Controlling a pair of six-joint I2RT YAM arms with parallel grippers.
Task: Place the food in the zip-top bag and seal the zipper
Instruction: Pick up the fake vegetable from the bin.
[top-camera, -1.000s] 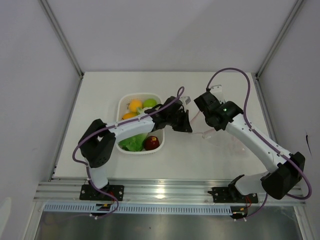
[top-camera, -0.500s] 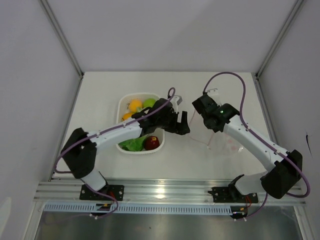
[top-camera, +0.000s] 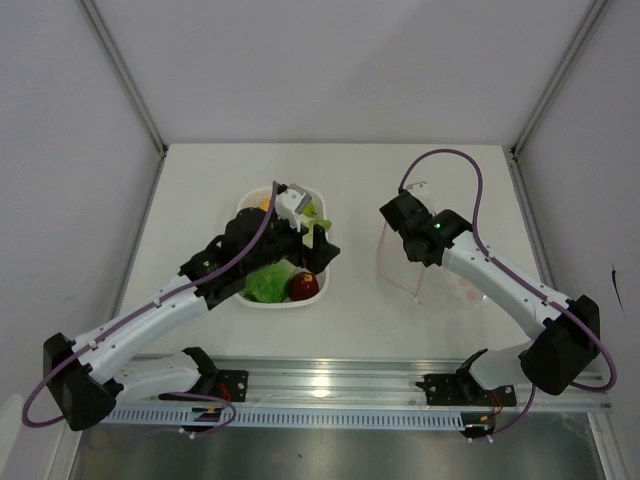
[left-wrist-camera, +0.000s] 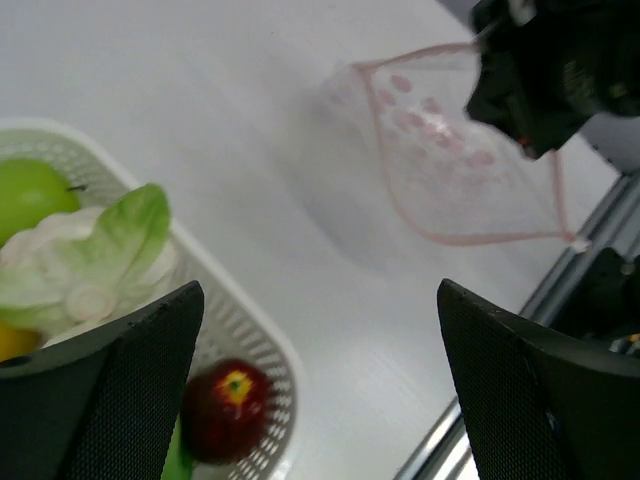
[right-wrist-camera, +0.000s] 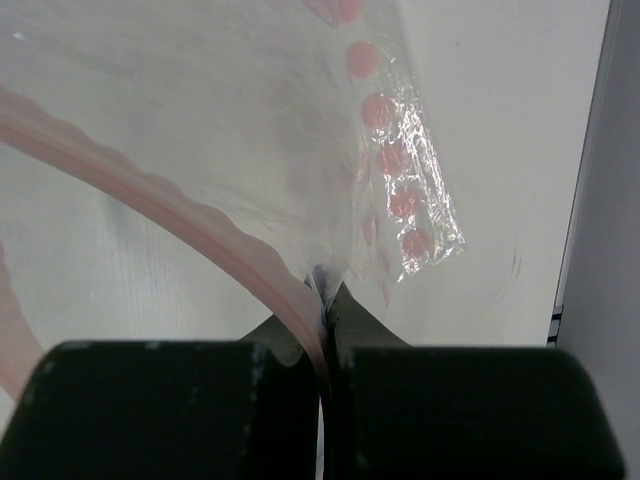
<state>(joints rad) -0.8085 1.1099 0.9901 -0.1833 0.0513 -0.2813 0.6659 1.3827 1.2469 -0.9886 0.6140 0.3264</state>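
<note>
Two risks I am noting. Right jaws are pinching shut on the zipper (right-wrist-camera: 200, 225) of the zip-top bag (left-wrist-camera: 440, 170). The film is floppy, so I am judging that the mouth could sag closed before any food arrives, or the strip could slip out of the pinch. Left jaws are standing wide, holding nothing, hovering over the white basket (left-wrist-camera: 250, 330), with the lettuce (left-wrist-camera: 100, 250) and dark red apple (left-wrist-camera: 225, 405) just below. The bag is held up well apart from them over the desk (left-wrist-camera: 200, 80), right of the basket.

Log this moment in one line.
left gripper: open, at basket | right gripper: shut on zipper | food: in basket | zip-top bag: empty
</note>
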